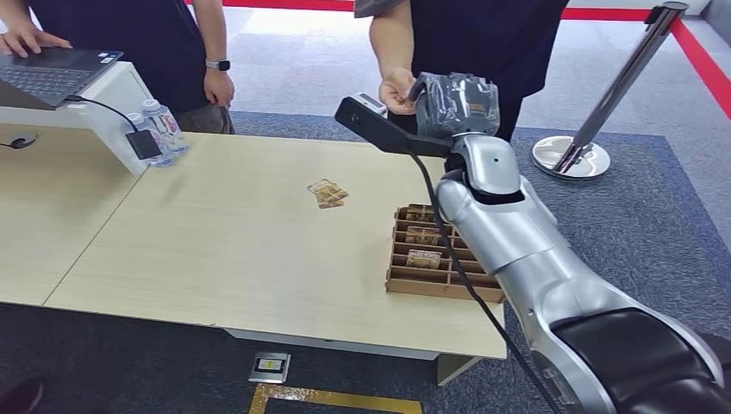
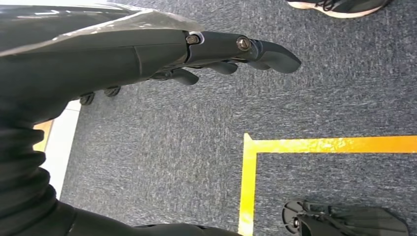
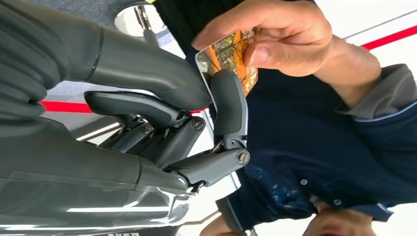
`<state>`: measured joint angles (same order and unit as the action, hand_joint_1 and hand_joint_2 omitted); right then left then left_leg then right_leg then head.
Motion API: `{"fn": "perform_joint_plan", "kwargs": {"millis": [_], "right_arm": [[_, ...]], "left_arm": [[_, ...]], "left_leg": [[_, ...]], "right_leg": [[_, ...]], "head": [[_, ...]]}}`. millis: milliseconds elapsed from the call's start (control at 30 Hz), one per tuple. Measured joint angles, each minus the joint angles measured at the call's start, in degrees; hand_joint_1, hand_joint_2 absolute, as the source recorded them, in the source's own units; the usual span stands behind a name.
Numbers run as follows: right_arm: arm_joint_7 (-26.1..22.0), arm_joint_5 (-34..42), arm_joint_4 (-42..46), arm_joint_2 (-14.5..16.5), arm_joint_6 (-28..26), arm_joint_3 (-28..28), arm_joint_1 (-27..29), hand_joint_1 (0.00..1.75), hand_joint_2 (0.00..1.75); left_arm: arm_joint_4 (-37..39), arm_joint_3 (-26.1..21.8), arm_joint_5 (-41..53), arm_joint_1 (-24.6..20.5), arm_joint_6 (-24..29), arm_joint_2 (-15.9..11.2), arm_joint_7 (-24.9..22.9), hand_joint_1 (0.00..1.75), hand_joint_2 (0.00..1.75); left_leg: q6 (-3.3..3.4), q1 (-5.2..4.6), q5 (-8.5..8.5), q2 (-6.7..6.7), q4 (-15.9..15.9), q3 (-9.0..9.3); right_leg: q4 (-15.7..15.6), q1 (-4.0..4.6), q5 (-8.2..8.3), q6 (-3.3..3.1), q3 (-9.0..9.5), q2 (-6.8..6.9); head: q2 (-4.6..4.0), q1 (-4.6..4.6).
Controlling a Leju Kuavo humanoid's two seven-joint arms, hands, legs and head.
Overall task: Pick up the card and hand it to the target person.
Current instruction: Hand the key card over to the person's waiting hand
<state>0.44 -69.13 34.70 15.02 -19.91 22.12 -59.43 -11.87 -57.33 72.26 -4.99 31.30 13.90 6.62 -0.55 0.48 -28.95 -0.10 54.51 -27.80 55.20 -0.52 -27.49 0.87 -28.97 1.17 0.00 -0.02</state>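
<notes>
Wooden tray (image 1: 396, 280) nr loose cards (image 1: 328, 194)

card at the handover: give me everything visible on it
The card is thin and flat, with a glossy orange, brown and green print and a pale edge. It looks like laminated paper or plastic. The right hand pinches its near end between the thick thumb and a dark finger, while a person's hand grips the far end with thumb and fingers. Both hold it in the air in front of the person's dark shirt. Much of its face is covered.
</notes>
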Motion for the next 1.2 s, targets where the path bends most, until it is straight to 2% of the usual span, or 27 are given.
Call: {"fn": "perform_joint_plan", "kwargs": {"millis": [33,100,133,167,233,667,800,1000,1100,1200], "right_arm": [[-0.04,0.04,-0.26,0.07,0.26,-0.01,-0.02,1.58,1.75],[-0.19,0.16,-0.76,0.2,0.59,-0.02,-0.06,0.93,1.75],[-0.27,0.2,-0.96,0.26,0.69,-0.03,-0.08,0.52,1.75],[-0.36,0.22,-1.15,0.3,0.79,-0.03,-0.1,0.19,1.75],[-0.44,0.22,-1.48,0.35,1.0,-0.04,-0.14,0.0,1.75],[-0.39,0.22,-2.29,0.22,0.8,-0.07,-0.19,0.0,1.75],[-0.38,0.16,-2.27,0.18,0.3,-0.08,-0.18,0.0,0.0],[-0.75,-1.27,-0.06,-1.67,-5.07,-0.13,1.72,0.0,0.0],[-0.05,-2.72,3.85,-4.82,-9.36,-0.75,5.41,0.0,0.0],[0.57,-2.87,9.72,-9.76,-14.91,-3.19,11.49,0.0,0.0]], "left_arm": [[0.0,0.0,0.01,0.0,0.0,0.0,-0.01,0.0,1.75],[0.0,0.0,0.02,0.0,0.0,0.0,-0.03,0.0,1.75],[0.01,0.0,0.03,0.0,0.0,0.0,-0.06,0.0,1.75],[0.01,0.0,0.04,0.0,0.0,0.0,-0.09,0.0,1.75],[0.02,0.0,0.07,0.0,0.0,0.0,-0.18,0.0,1.75],[0.26,0.0,0.16,0.0,0.0,0.0,-0.5,0.0,1.75],[0.27,0.0,0.21,0.0,-0.02,0.0,-0.51,0.0,1.75],[0.28,-0.03,-0.26,0.01,0.09,0.07,-0.92,0.0,1.75],[0.28,-0.25,-1.2,0.05,0.36,0.22,-0.93,0.0,1.75],[0.31,-0.54,-2.08,0.18,0.51,0.32,-0.93,0.0,1.75]], "left_leg": [[0.0,0.0,0.0,0.0,0.0,0.0],[0.0,0.0,0.0,0.0,0.0,-0.01],[0.0,0.0,0.0,0.0,0.0,-0.01],[0.0,0.0,0.0,0.0,0.0,-0.01],[0.0,0.0,0.0,0.0,0.0,-0.01],[-0.01,0.0,0.01,0.0,0.0,0.0],[-0.01,0.0,0.0,0.0,0.0,0.0],[0.0,0.0,0.0,0.0,0.01,0.0],[0.01,0.0,0.0,-0.02,0.04,0.0],[0.04,0.0,-0.02,-0.1,0.08,-0.01]], "right_leg": [[0.0,0.0,0.0,0.0,0.0,0.0],[0.0,0.0,0.0,0.0,-0.01,0.0],[0.0,0.0,0.0,0.0,-0.01,0.0],[0.0,0.0,0.0,0.0,-0.01,0.0],[0.0,0.0,0.0,0.0,-0.01,0.0],[0.0,0.0,0.01,0.0,-0.02,0.0],[0.0,0.0,0.0,0.0,-0.04,0.0],[-0.03,0.0,0.01,0.0,-0.04,0.0],[-0.08,0.0,0.01,0.02,0.0,0.0],[-0.17,-0.01,0.03,0.06,0.06,0.0]], "head": [[0.0,0.0],[0.0,0.0],[0.0,0.0],[0.0,0.0],[0.0,0.0],[0.0,0.0],[0.0,0.0],[0.0,-0.01],[0.0,-0.01],[0.0,0.0]]}}
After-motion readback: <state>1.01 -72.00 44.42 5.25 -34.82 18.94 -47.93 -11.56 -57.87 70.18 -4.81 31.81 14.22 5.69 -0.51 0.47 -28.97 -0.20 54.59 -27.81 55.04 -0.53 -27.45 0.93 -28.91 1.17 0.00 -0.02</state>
